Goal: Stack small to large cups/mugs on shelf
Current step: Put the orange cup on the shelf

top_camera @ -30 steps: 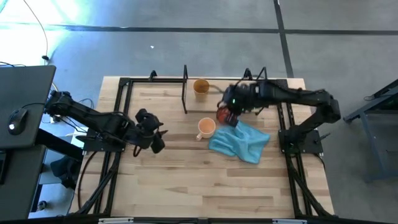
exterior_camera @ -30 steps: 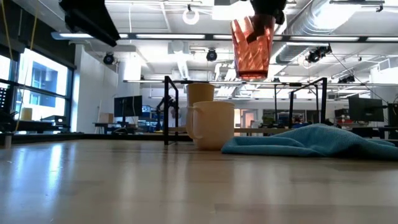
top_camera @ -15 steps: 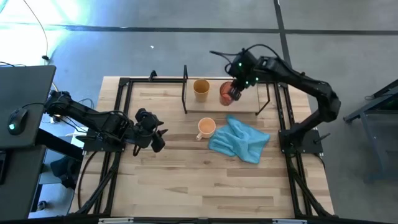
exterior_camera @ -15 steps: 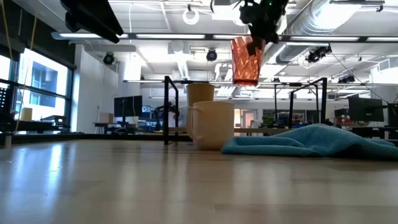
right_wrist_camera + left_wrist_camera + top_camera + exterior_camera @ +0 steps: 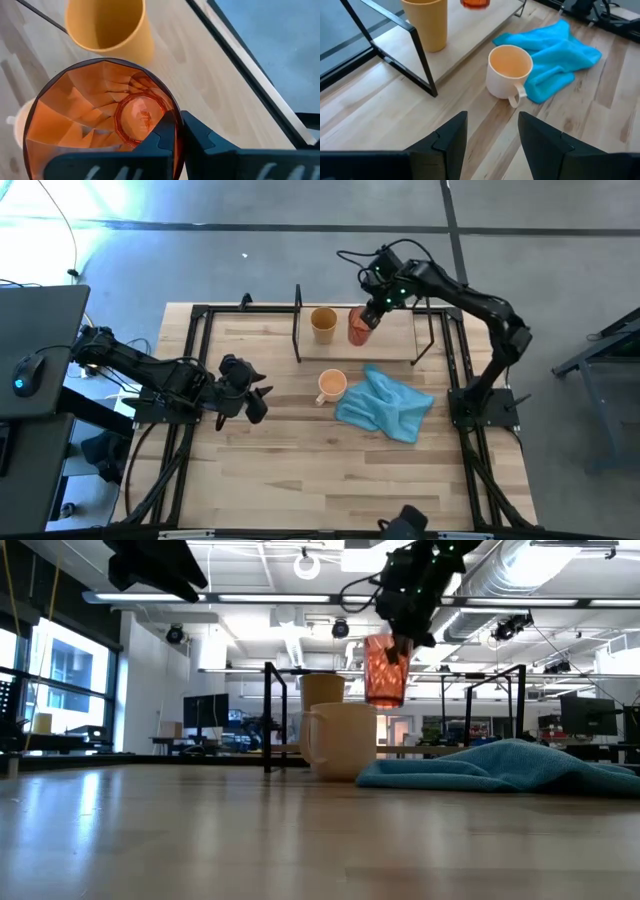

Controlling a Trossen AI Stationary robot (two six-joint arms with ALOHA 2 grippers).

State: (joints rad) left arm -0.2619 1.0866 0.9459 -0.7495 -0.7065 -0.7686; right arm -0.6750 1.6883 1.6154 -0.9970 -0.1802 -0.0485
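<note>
Right gripper [image 5: 177,131] pinches red cup [image 5: 385,670] rim; cup upright, mouth up.

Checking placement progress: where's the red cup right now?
In the high view, the red cup hangs from the right end effector over the shelf, just right of the yellow cup.

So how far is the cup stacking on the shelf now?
Done: the mustard-yellow cup stands on the shelf. In hand: the right gripper holds the red cup by its rim above the shelf, beside the yellow one. Left: the orange mug sits on the table by the blue cloth; the left gripper waits open.
</note>
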